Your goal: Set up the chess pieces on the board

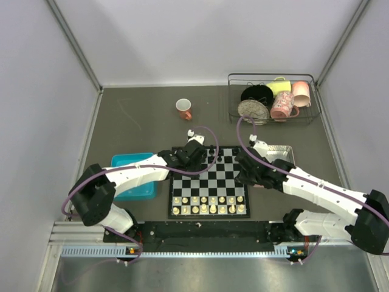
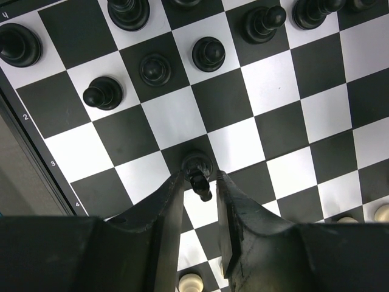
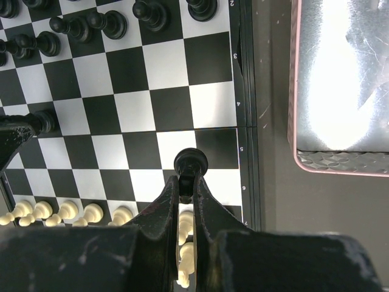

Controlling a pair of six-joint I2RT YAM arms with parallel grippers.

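The board (image 1: 226, 176) lies in the middle of the table, with several black chess pieces (image 2: 208, 53) on its far rows. In the left wrist view my left gripper (image 2: 199, 176) straddles one black piece (image 2: 197, 163) that stands on a dark square. Its jaws are close on both sides, with a thin gap still showing at the right finger (image 2: 234, 207). In the right wrist view my right gripper (image 3: 189, 179) is shut on another black piece (image 3: 191, 161), held just over the board near its right border. More black pieces (image 3: 149, 12) stand at the top of that view.
Cream-white pieces (image 1: 209, 204) fill the two near rows. A teal tray (image 1: 130, 176) lies left of the board, and a pink-rimmed tray (image 3: 340, 91) lies to its right. A red cup (image 1: 183, 109) and a wire basket (image 1: 273, 97) of mugs stand at the back.
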